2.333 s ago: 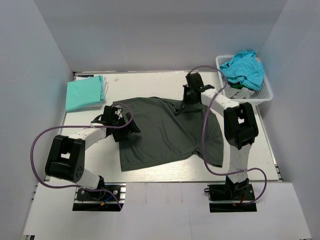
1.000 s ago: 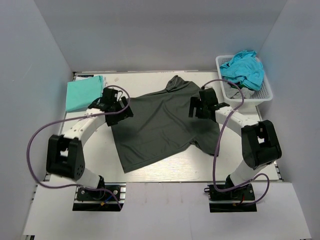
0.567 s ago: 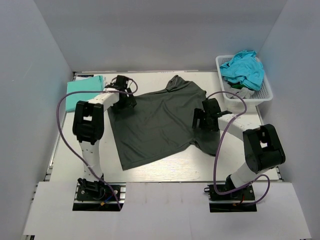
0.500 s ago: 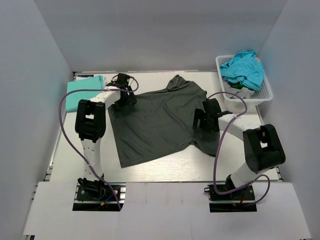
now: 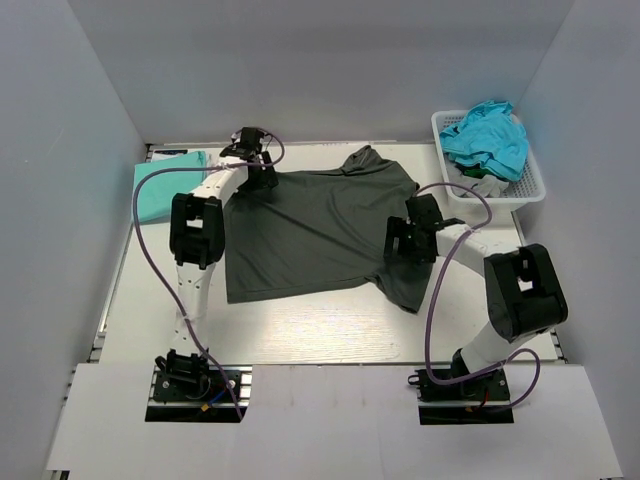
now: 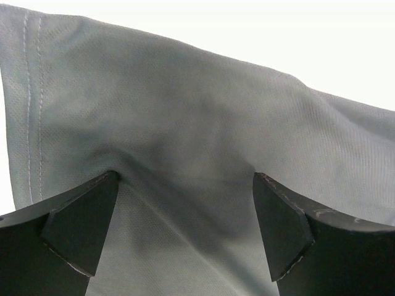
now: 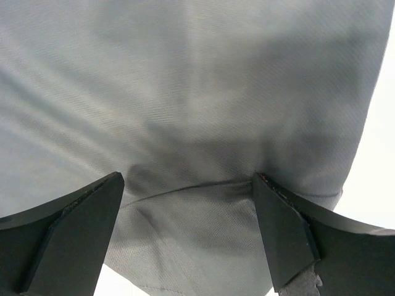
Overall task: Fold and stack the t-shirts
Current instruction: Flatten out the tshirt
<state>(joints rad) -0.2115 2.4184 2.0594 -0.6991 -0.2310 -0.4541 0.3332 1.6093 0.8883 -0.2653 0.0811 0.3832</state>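
Note:
A dark charcoal-grey t-shirt [image 5: 310,235] lies spread flat on the middle of the white table [image 5: 320,335]. My left gripper [image 5: 252,165] is at the shirt's far left corner, open, with its fingertips down on the cloth [image 6: 185,111]. In the left wrist view the left gripper [image 6: 185,185] has a raised crease of fabric between its fingers. My right gripper [image 5: 410,240] is open and presses on the shirt's right side. In the right wrist view the right gripper [image 7: 188,185] straddles a shallow crease of grey cloth [image 7: 185,92]. A folded mint-green t-shirt [image 5: 160,188] lies at the far left.
A white lattice basket [image 5: 530,190] stands at the far right corner with a teal t-shirt [image 5: 487,135] heaped on grey cloth [image 5: 475,185]. Grey walls close in the table on three sides. Purple cables loop from both arms.
My left arm has swung toward the far edge, dragging the shirt's left corner with it. The shirt has turned and now lies squarer. The right gripper has moved toward the near side and opened.

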